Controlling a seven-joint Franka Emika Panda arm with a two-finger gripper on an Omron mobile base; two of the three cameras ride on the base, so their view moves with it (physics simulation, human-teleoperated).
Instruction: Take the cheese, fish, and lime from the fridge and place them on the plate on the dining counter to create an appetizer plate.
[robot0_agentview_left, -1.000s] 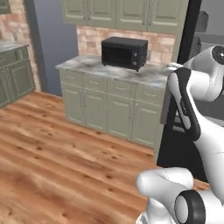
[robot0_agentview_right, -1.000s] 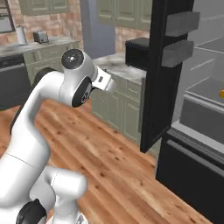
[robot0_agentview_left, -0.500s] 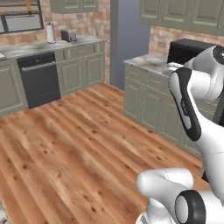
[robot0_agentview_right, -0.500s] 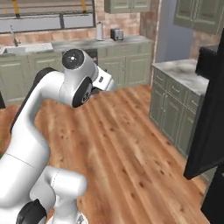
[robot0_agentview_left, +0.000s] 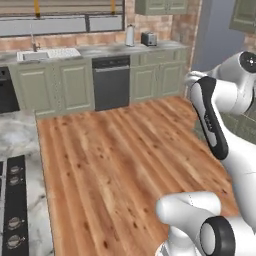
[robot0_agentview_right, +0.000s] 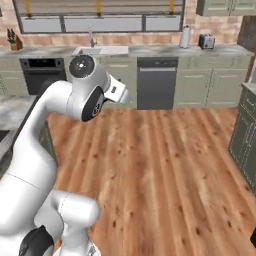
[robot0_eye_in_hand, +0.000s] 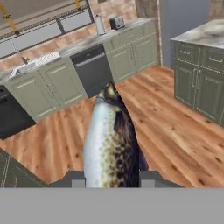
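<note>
Hand view: fish (robot0_eye_in_hand: 111, 140) is clamped between the fingers (robot0_eye_in_hand: 77, 180).
Beyond: dishwasher (robot0_eye_in_hand: 92, 68), sink (robot0_eye_in_hand: 33, 64), wooden floor (robot0_eye_in_hand: 175, 144) are seen.

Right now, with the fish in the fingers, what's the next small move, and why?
Probably keep the grip shut and let the base keep turning toward the dining counter. The fish sits clamped between the fingers, and ahead lie only wood floor, the dishwasher and sink cabinets, with no plate to set it on.
</note>
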